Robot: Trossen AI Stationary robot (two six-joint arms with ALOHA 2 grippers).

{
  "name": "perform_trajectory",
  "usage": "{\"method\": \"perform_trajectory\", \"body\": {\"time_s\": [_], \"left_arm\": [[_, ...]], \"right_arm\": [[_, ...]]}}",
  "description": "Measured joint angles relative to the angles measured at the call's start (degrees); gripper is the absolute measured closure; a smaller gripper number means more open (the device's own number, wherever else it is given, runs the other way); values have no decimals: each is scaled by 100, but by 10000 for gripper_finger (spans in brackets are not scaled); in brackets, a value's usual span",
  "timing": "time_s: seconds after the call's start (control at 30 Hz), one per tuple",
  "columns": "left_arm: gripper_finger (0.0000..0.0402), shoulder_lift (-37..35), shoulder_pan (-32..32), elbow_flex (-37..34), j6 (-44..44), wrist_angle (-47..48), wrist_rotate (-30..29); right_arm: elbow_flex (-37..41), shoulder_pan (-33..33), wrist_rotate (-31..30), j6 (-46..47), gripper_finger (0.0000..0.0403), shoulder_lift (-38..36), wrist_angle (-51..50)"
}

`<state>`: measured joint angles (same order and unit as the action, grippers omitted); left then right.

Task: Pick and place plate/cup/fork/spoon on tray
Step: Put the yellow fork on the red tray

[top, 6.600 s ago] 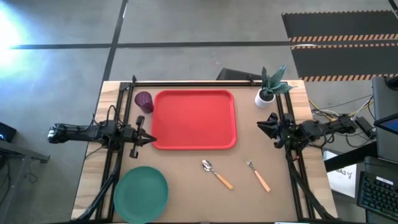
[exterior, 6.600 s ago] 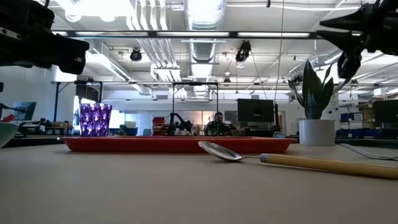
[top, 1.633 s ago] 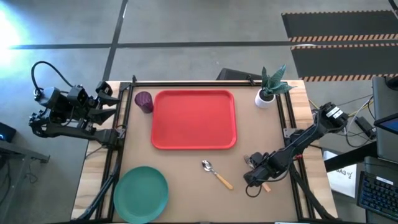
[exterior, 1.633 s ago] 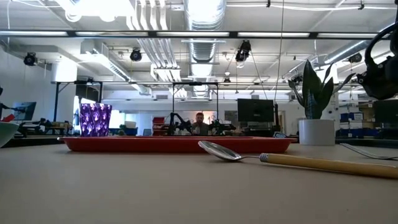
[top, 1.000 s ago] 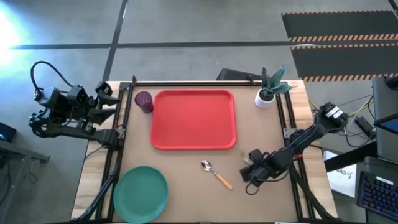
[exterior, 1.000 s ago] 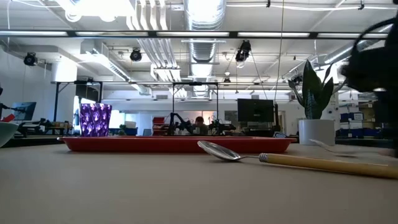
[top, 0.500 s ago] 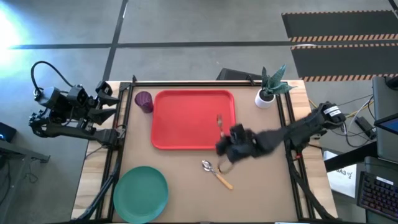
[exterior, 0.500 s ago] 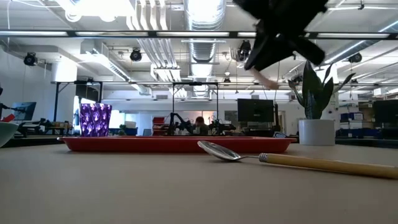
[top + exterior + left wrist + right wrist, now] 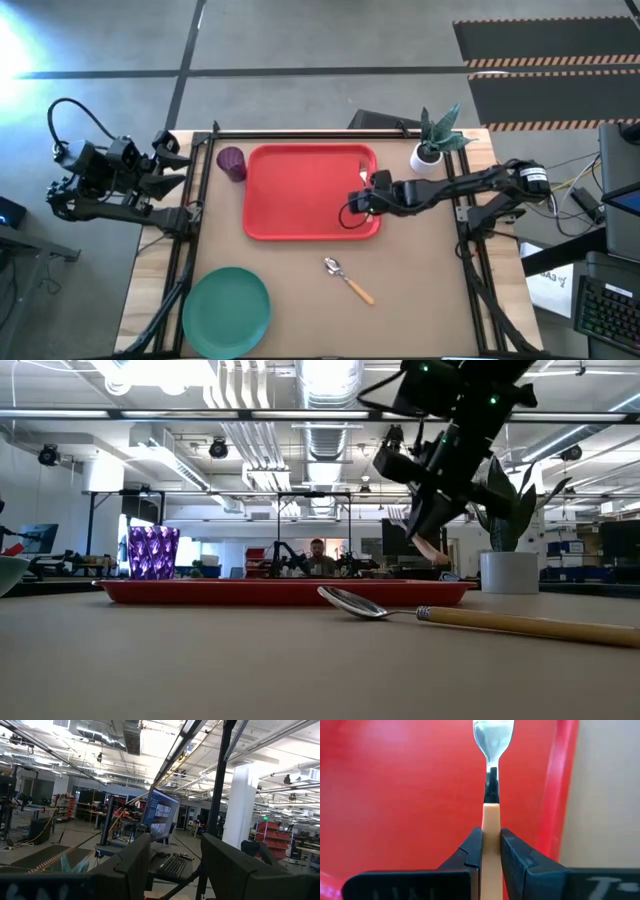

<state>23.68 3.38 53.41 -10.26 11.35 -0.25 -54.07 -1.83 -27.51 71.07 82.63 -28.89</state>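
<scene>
- The right gripper hangs over the right-hand part of the large red rectangular plastic tray, its two dark fingers closed on the orange-tan handle of the small silver-headed fork.
- In the right wrist view the fork's metal head points forward past the fingers, above the tray's red floor and close to the tray's raised rim.
- In the low view the right gripper and the fork hang clear above the tray, the handle end showing just below the gripper.
- The small spoon with a silver rounded bowl and orange-tan handle lies on the light brown worktop, in front of the tray and apart from it.
- The round flat teal-green plate rests on the worktop near its front left corner, well apart from the tray.
- The small dark purple translucent cup stands upright on the worktop just beside the tray's back left corner.
- A white pot with a green plant stands near the tray's back right corner.
- The left gripper is held off beyond the worktop's left edge; its fingers are spread apart and hold nothing.
</scene>
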Motion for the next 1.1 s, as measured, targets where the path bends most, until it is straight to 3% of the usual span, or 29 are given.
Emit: {"method": "perform_trajectory", "body": {"time_s": [0.17, 0.4, 0.7, 0.97, 1.1], "left_arm": [[242, 0, 0, 0, 5, -4, 7], [242, 0, 2, 0, 11, 20, 9], [242, 0, 2, 0, 13, 31, 9], [242, 0, 2, 0, 11, 55, 7], [242, 0, 2, 0, 11, 127, 4]], "right_arm": [[351, 0, 59, 357, 373, 0, 245], [910, -132, 148, 300, 373, 62, 1466], [899, -653, 1006, -257, 373, 764, 2389], [429, -871, 1316, -698, 373, 1254, 2236], [66, -909, 1285, -821, 373, 1285, 1337]]}}
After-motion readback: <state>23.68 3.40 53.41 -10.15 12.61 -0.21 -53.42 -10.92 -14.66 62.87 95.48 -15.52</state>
